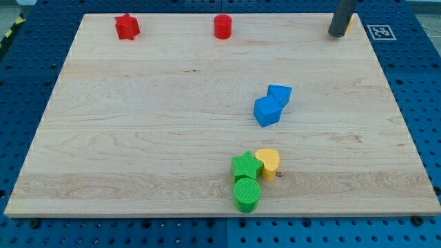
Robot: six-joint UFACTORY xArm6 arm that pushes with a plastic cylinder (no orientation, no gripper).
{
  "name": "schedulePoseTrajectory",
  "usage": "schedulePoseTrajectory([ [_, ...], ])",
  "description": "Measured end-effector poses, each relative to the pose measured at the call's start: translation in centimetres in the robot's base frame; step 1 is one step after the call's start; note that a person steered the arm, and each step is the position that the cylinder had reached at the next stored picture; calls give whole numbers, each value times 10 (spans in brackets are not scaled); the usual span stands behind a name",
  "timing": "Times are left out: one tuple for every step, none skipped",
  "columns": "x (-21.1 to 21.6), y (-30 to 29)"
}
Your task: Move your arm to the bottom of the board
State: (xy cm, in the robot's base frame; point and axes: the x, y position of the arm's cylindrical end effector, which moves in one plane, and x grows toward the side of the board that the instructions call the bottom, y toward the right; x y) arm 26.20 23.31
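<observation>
Pale wooden surface (pixel 138 124) on a blue pegboard bench (pixel 27 83), with a fiducial tag (pixel 381 32) at the view's top right. No gripper fitted, only a dark rod; my tip (pixel 337 34) at the top right corner, touching a partly hidden yellow block (pixel 350 25), well apart from the rest. Counted: red star (pixel 127 26), red cylinder (pixel 222 27), two touching blue blocks (pixel 273 104), yellow heart (pixel 268 163), yellow block, green star (pixel 245 166), green cylinder (pixel 247 195).

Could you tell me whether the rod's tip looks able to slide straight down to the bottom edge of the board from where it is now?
Probably yes. My tip sits at the board's top right corner, and the blue blocks and yellow heart lie well to its left.
</observation>
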Motion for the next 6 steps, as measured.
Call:
schedulePoseTrajectory([
  [20, 0],
  [45, 0],
  [74, 0],
  [97, 0],
  [100, 0],
  [103, 0],
])
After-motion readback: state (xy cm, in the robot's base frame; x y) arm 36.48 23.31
